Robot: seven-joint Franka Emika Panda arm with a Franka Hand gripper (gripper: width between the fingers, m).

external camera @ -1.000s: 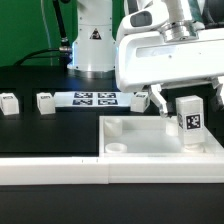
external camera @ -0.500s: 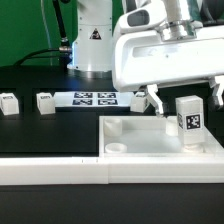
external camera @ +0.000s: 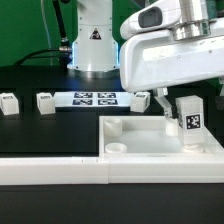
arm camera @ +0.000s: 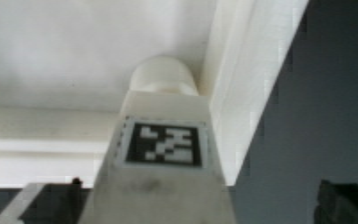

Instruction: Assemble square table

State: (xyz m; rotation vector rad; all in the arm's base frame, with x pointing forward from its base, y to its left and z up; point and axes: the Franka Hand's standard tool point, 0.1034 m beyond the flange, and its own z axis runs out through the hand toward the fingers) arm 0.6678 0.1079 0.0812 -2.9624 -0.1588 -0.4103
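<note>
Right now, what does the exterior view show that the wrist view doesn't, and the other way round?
Only the exterior view: loose legs on the table, the marker board, the border rail and an empty corner socket. Only the wrist view: the look down the leg, with both fingertips clear of it. Both: the tagged leg standing in the tabletop, with the open gripper straddling it.

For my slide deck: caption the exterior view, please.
Open claw straddles an upright tagged leg standing in the square table top.
</note>
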